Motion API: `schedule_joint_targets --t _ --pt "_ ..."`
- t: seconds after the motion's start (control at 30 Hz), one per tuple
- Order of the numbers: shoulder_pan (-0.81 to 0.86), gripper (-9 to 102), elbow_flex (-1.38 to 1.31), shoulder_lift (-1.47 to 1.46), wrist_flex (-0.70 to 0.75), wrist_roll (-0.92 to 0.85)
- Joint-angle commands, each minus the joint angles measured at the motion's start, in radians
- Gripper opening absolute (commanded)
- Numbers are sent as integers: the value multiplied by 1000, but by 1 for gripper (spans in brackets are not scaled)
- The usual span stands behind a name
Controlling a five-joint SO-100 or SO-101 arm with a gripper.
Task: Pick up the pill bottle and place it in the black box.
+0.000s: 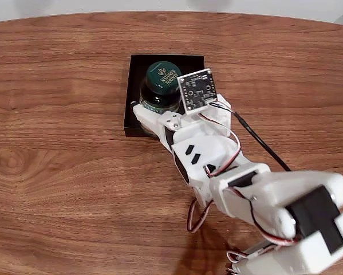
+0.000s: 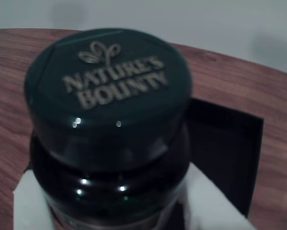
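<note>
Gripper (image 1: pixel 154 117) clamped on pill bottle (image 1: pixel 161 86), white fingers (image 2: pixel 30 203) either side of dark glass; upright over black box (image 1: pixel 135 63), perhaps resting inside on wooden table (image 1: pixel 56 143).

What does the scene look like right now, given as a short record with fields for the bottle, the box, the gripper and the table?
bottle: pill bottle, dark green Nature's Bounty cap, upright, over the black box
box: black box, shallow, square, on the table
gripper: gripper, white fingers on either side of the bottle body, appears shut on it
bottle resting on box floor: cannot tell
table: wooden table, wood grain
</note>
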Motion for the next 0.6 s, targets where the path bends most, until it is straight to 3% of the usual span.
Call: schedule_joint_targets --t 0.0,0.4,0.57 --pt "28 9 -120 -32 -75 64" --pt "71 9 -190 -67 -152 261" --pt "77 9 -222 -135 -184 264"
